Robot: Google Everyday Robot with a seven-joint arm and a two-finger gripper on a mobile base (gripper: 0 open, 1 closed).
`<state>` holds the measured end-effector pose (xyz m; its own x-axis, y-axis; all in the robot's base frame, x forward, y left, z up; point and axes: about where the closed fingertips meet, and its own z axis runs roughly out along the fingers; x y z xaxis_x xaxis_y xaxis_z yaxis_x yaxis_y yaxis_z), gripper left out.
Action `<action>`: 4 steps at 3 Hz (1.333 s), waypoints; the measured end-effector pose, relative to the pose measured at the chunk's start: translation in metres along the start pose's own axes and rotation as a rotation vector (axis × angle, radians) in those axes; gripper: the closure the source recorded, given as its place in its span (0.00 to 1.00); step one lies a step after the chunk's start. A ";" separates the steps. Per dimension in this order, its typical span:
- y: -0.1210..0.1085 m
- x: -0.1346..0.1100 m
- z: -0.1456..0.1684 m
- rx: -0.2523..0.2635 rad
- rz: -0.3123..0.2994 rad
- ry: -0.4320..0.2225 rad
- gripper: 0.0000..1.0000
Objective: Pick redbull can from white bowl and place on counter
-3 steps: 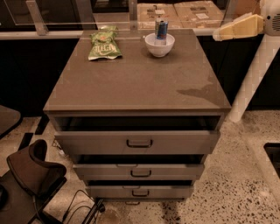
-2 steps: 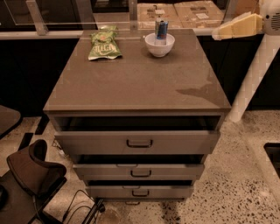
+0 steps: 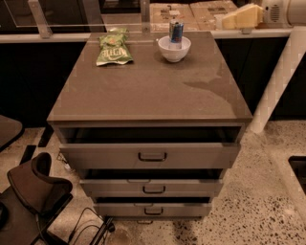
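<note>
The redbull can (image 3: 176, 31) stands upright inside the white bowl (image 3: 174, 50) at the far middle-right of the counter (image 3: 148, 91). It is blue and silver with a silver top. My gripper (image 3: 228, 21) is a cream-coloured wedge on the white arm (image 3: 282, 72), at the top right of the view. It points left, sits above the counter's far right corner, and is to the right of the can and apart from it. It holds nothing.
A green snack bag (image 3: 114, 46) lies at the counter's far left. The cabinet's three drawers (image 3: 152, 155) stand slightly pulled out. A dark chair (image 3: 33, 191) and cables sit on the floor at lower left. A ledge with boxes (image 3: 191, 12) runs behind the counter.
My gripper has moved a little to the left and up in the view, closer to the bowl. The can, bowl and bag have not moved.
</note>
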<state>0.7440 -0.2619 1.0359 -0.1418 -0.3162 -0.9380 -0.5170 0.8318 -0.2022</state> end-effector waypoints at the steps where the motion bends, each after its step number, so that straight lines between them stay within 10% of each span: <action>1: -0.008 -0.001 0.042 0.029 0.029 -0.016 0.00; 4: 0.003 0.017 0.147 -0.054 0.135 -0.131 0.00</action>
<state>0.8646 -0.1976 0.9782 -0.1035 -0.1380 -0.9850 -0.5456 0.8359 -0.0598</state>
